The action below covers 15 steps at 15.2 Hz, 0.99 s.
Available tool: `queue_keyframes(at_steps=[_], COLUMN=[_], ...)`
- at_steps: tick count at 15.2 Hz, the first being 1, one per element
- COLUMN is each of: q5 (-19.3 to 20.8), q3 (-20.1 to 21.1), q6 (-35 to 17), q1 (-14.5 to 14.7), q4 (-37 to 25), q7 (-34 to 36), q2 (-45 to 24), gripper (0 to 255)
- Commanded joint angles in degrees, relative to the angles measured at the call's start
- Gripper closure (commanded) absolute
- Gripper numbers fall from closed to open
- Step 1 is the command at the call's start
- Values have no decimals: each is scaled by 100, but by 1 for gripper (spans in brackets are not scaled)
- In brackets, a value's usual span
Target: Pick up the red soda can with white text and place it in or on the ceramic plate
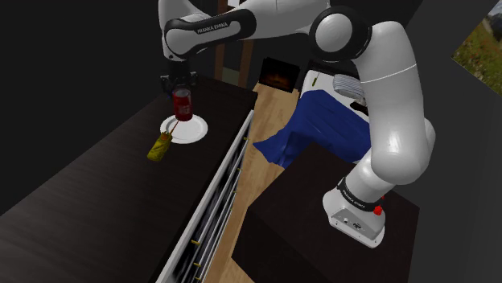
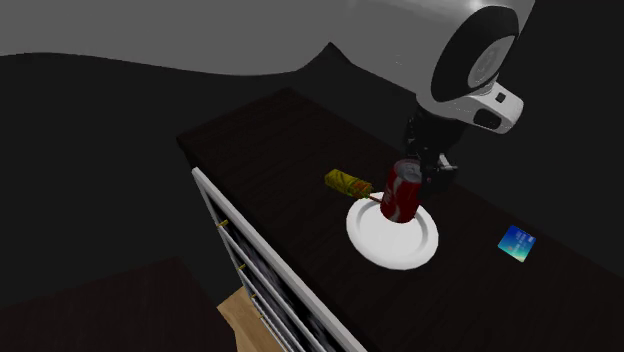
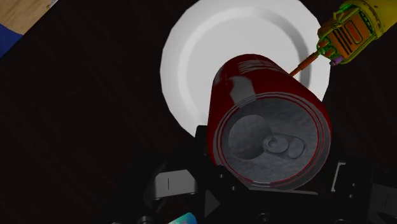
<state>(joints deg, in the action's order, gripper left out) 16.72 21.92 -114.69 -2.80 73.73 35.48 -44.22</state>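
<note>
Shoulder view: gripper (image 1: 181, 92) clamped on red soda can (image 1: 183, 106), can tilted just above white plate (image 1: 196, 133) on dark bench (image 1: 88, 193); yellow screwdriver (image 1: 159, 147) at plate's 7 o'clock, just beside it.

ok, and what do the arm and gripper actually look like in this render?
The arm is glossy white, with rounded, tube-like links and dark round joint caps. FRANKA EMIKA lettering runs along the forearm link, and a small red dot sits on the white base. The gripper is plain black and blocky.
</note>
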Motion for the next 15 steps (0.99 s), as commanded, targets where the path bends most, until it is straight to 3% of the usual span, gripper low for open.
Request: queue_keyframes(at_steps=[1,15], q5=[23,145], q3=[-16,-114], q6=[-123,-632], q1=[1,40], q4=[63,202], q7=[15,83], q2=[-58,-437], gripper=[255,255])
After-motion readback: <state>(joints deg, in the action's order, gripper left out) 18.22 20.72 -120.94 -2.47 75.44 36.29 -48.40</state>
